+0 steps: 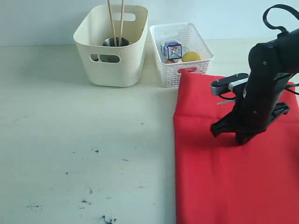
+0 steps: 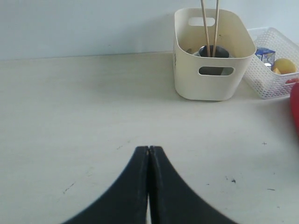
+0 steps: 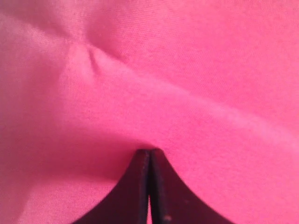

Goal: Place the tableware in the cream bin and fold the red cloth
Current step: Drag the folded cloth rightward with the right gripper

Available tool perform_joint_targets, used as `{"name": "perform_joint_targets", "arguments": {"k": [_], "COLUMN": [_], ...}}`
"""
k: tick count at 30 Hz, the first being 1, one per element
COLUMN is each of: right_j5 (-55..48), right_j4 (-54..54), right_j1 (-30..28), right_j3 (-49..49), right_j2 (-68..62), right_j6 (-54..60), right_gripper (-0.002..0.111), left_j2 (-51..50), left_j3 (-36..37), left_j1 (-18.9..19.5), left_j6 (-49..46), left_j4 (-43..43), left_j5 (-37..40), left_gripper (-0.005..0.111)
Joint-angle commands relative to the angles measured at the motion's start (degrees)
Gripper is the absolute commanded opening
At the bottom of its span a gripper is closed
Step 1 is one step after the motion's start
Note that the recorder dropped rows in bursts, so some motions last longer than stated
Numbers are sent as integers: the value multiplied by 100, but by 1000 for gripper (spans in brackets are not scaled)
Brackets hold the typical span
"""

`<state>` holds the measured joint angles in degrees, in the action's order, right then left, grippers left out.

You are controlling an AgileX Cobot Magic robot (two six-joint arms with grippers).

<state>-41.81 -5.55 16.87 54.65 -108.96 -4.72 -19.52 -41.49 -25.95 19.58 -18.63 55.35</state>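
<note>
The cream bin point(image 1: 112, 70) point(image 2: 205, 86) stands at the back of the table. A pair of chopsticks point(image 1: 112, 23) point(image 2: 205, 23) leans upright in it beside a steel cup point(image 1: 114, 43) point(image 2: 212, 50); other tableware is hidden or out of view. The red cloth point(image 1: 219, 177) point(image 3: 187, 70) lies flat on the right with a straight left edge. My right gripper point(image 1: 240, 140) point(image 3: 150, 150) is shut, its tips down on the cloth near a small crease, with no fabric seen between the jaws. My left gripper point(image 2: 149, 148) is shut and empty over bare table, out of the exterior view.
A white lattice basket point(image 1: 180, 70) point(image 2: 271, 81) sits right of the bin, touching the cloth's far edge, with a small milk carton point(image 1: 173, 49) and a lemon point(image 1: 191, 57) inside. The pale tabletop point(image 1: 84, 140) carries dark specks near its front.
</note>
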Motion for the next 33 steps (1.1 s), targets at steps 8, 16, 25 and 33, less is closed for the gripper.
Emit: {"name": "perform_joint_targets", "arguments": {"k": [8, 16, 25, 33], "right_j5": [-120, 952, 559, 218], "right_j4": [-567, -556, -181, -240], "right_j1": [-967, -1465, -1465, -1465], "right_j3": [-171, -171, 922, 963], "right_j2": [-168, -201, -372, 366], "right_j6": [21, 197, 472, 9], "right_gripper": [0, 0, 0, 0], "left_j2": [38, 38, 38, 38], "left_j3": [19, 19, 19, 19], "left_j1": [15, 15, 15, 15], "left_j6": [14, 14, 14, 14], "left_j4": [-66, -66, -66, -66], "left_j5": [-100, -100, -100, -100], "left_gripper": [0, 0, 0, 0]}}
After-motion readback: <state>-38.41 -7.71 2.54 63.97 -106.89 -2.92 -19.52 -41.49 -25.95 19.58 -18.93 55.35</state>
